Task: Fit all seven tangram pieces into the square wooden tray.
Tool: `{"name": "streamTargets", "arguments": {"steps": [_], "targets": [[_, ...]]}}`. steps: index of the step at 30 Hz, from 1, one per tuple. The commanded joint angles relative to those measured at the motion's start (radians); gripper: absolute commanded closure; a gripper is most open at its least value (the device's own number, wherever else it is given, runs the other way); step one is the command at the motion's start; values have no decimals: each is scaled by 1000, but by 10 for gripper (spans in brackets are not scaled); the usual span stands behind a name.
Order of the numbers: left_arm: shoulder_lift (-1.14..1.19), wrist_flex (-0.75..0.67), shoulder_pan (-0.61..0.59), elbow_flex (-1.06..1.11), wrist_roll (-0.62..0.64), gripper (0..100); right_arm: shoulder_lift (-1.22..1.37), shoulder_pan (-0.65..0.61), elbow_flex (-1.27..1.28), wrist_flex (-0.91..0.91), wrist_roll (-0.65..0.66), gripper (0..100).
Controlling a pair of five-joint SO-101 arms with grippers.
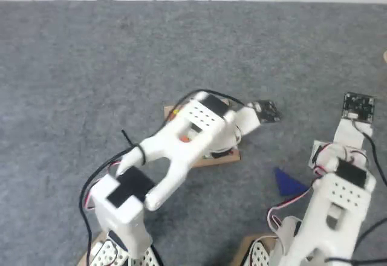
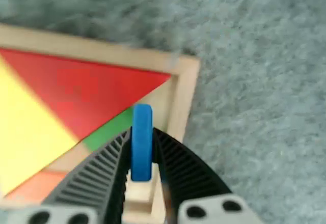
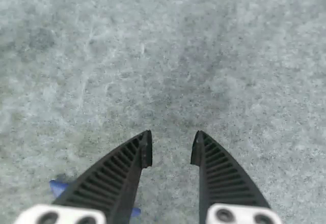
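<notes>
High view, tray: a square wooden tray [image 1: 225, 157] is seen near the middle of the grey carpet [image 1: 91, 66]. It is largely covered by the white left arm [image 1: 181, 145], which is stretched over it.
High view, loose piece: a dark blue triangular piece [image 1: 289, 182] is laid flat on the carpet. It is apart from the tray and is placed between the tray and the white right arm [image 1: 338, 199].
Left wrist view, left gripper: the black ribbed left gripper [image 2: 141, 135] is closed onto a thin bright blue piece [image 2: 141, 119]. The piece is pinched on edge between the two jaws, and its far end is pushed out past the tips.
Left wrist view, tray: the held piece is poised over a corner of the tray [image 2: 184, 94], above a strip of bare wood just inside the rim.
Left wrist view, placed pieces: a large red triangle [image 2: 91, 94] and a large yellow triangle [image 2: 25, 137] are set edge to edge in the tray. A green piece [image 2: 104, 132] is found against the red one, just beside the gripper. An orange piece [image 2: 35, 186] is partly hidden by one finger.
Right wrist view, right gripper: the right gripper [image 3: 172, 150] is spread with a clear gap, nothing is held, and bare carpet is seen between the jaws.
Right wrist view, loose piece: the dark blue triangular piece [image 3: 58, 186] is seen on the carpet outside that gap, mostly hidden behind one finger.
</notes>
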Motion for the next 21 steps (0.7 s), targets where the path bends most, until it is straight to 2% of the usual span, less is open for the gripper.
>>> {"name": "streamTargets", "arguments": {"steps": [1,7,12,15,21], "targets": [[25,-35,17,-50,-26,990,-82,15,3,2,-8,853],[46,-28,11,-48,-25,987,-87,7,9,1,-9,854],[41,-28,11,-70,21,913,-87,-31,11,7,-6,854],[41,-23,11,-79,23,906,-87,-31,12,5,-6,854],[41,57,2,-145,20,906,-87,-33,31,-15,-5,854]]}}
